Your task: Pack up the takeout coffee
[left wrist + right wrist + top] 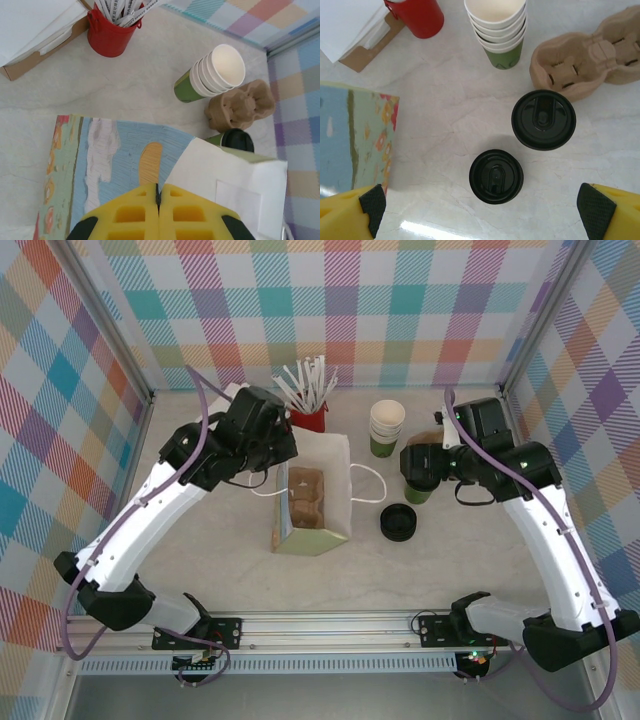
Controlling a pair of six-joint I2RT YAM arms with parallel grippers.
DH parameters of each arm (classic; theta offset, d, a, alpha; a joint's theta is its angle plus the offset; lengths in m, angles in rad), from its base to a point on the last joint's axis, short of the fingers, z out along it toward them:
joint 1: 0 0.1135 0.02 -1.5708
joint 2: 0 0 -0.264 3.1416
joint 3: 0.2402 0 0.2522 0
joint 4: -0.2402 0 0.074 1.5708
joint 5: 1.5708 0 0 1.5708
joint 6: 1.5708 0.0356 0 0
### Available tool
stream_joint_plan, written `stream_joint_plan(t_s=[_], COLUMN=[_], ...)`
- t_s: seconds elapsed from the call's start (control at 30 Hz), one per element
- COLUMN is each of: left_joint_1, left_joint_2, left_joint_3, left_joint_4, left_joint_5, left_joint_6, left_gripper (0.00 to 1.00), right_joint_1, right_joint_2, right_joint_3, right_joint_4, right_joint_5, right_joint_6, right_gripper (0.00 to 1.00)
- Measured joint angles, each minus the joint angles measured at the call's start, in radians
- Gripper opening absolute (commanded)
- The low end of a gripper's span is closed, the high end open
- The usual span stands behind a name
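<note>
Hovering over the table point(445, 125) with the right gripper point(481, 210) spread to its widest and nothing between the fingers. Finds the takeout coffee point(543, 119), a green cup capped with a black lid, ahead of those fingers and to the right of their midline. Stands upright there, long axis vertical, just beside the pulp cup carrier point(585, 60). Finds a spare black lid point(496, 176) closer to the gap between the fingers than the coffee itself. Likely calls for a shift forward and rightward before any descent, to avoid grabbing the wrong thing.

Seen from above, puts the coffee just right of the paper bag point(338, 490), close under the right arm's wrist and well apart from the left arm; clearly a pick for the right arm.

Pinches with the left gripper point(158, 197), fingers pressed fully together, apparently on the bag's upper edge, though hard to confirm with paper so thin. Shows the bag's mouth facing up with something brown inside, off to the left of the coffee. Probably means a lift, a short carry leftward and a lowering in.
</note>
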Motion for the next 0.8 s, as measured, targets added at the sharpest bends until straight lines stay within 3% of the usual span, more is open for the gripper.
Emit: stream_joint_plan(t_s=[0.13,0.37,0.6,0.8], left_joint_1=[-0.002,0.027,0.119,0.191], left_joint_2=[-0.032,-0.055,-0.047,0.006], left_joint_3=[-0.06,-0.202,-0.084,0.059], left_joint_4=[0.038,0.071,-0.026,-0.078], left_joint_5=[-0.013,-0.005,0.01,0.166], left_joint_6=[-0.066,-0.12,0.103,0.415], left_gripper=[0.0,0.37,0.77,0.86], right_joint_1=[-0.007,-0.015,-0.016,-0.019], right_joint_2=[0.018,0.043,0.044,0.044], right_joint_3=[-0.016,-0.028,-0.029,-0.034], right_joint_4=[0.0,-0.001,-0.002,-0.004], right_joint_5=[-0.012,-0.017,-0.027,-0.058], right_joint_6=[0.0,-0.001,-0.01,-0.035], right_gripper=[1.0,1.0,1.0,1.0])
